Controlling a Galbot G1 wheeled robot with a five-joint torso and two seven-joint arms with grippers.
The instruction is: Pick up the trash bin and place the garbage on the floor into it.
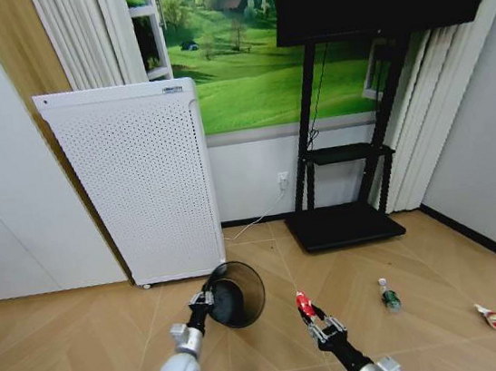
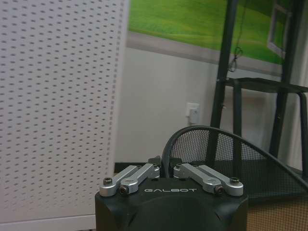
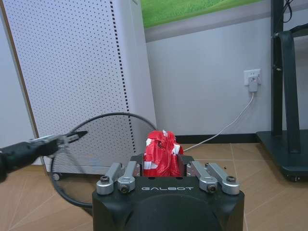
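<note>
Above herringbone wood floor (image 1: 85,335), left claw (image 1: 206,299) clamped on round black mesh trash bin (image 1: 239,294); right claw (image 1: 313,317) gripping crumpled red-and-white garbage (image 1: 303,304)

Black wire-mesh trash bin (image 1: 236,294) lifted and tilted, mouth facing the camera, crumpled red-and-white piece (image 3: 161,153) held up beside it, clear green-label bottle (image 1: 390,296) and second red-and-white piece (image 1: 494,319) lying on the wood floor.

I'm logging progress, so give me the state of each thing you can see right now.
Trash bin: lifted, tilted, rim gripped by left claw.
Red-and-white piece: held in right claw.
Bottle: lying on floor.
Second red-and-white piece: on floor, far right.
</note>
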